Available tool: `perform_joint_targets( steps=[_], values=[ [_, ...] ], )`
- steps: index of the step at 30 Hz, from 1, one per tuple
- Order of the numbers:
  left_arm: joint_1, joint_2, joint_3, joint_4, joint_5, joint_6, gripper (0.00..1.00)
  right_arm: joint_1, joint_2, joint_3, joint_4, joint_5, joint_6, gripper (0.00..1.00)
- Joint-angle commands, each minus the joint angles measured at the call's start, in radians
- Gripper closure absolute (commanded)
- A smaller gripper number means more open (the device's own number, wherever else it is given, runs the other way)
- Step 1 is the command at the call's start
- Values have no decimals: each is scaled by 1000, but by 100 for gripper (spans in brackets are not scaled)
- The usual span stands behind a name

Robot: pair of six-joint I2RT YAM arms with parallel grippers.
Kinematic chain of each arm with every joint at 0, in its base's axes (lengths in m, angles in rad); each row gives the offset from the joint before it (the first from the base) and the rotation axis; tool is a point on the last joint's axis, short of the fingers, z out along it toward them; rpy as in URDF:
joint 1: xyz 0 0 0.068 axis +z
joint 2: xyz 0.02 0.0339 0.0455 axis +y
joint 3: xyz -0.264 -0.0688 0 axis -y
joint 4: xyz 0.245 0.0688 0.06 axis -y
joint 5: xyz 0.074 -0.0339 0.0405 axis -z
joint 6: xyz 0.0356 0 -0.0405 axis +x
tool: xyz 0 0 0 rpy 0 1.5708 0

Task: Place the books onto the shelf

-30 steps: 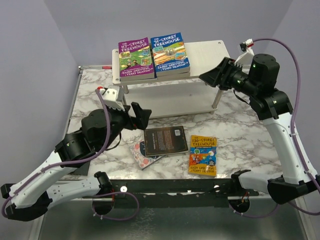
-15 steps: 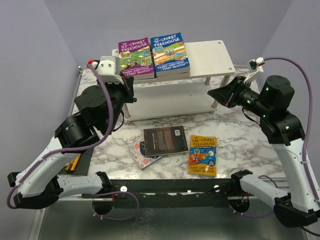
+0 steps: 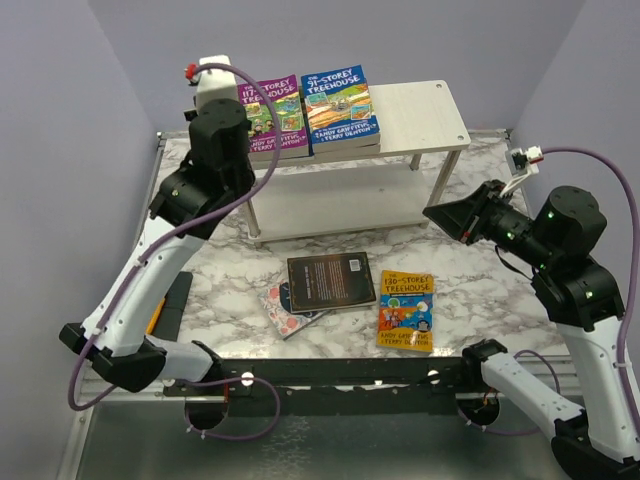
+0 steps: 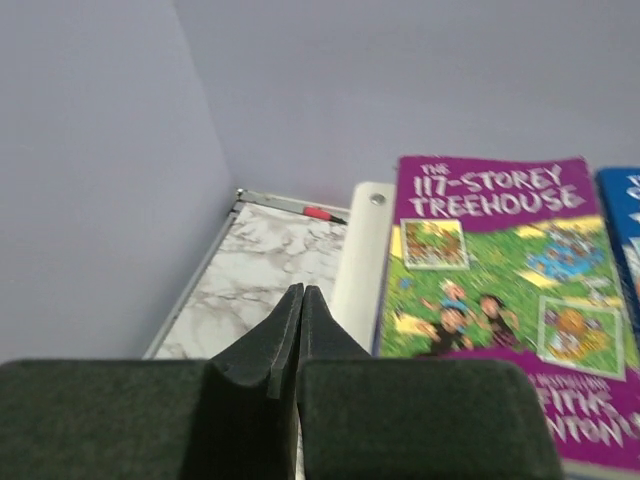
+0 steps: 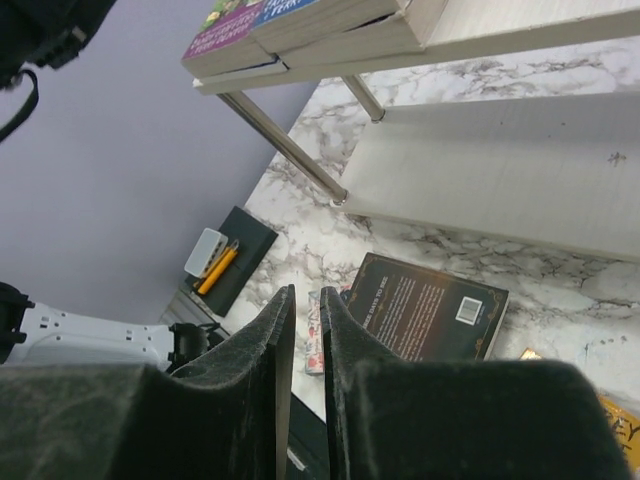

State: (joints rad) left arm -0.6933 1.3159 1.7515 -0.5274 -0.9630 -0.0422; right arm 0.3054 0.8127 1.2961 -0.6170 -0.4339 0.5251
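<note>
On the marble tabletop [image 3: 480, 290] before the white wooden two-tier shelf [image 3: 425, 105] lies an orange cartoon paperback [image 3: 406, 311]; the left gripper [image 4: 300, 298] is closed and empty, while the barely parted right gripper [image 5: 306, 296] should spread wide before pinching the book's free edge.

A marble-patterned tabletop [image 3: 480, 270] is carrying the scene. A dark mat [image 5: 252, 238] is lying near its left edge, with a small grey case [image 5: 207, 250] and yellow pencil-like sticks [image 5: 218, 270] sitting on it side by side. A small red item [image 4: 318, 213] is resting on the far border. Lilac walls [image 3: 60, 150] are enclosing the table
</note>
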Motion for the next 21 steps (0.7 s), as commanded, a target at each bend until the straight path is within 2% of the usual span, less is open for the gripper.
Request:
perform_joint_targets(
  steps=[1,6,10,15,21],
  values=[
    [173,56,84,-63,177,-34,100,-3,-31,-44,-28,-36,1,80],
    [365,87,60,-57,443,-120,100,-4,-52,-72,-37,-42,-6,80],
    [467,107,40,-36,657,-165,100,-3,-70,-87,-46,-37,-16,80],
    [507,141,38,-34,808,-196,100,-3,-87,-94,-56,-34,-25,79],
    [508,166,28,-40,878,-199,100,-3,-107,-102,-66,-27,-29,77]
  ],
)
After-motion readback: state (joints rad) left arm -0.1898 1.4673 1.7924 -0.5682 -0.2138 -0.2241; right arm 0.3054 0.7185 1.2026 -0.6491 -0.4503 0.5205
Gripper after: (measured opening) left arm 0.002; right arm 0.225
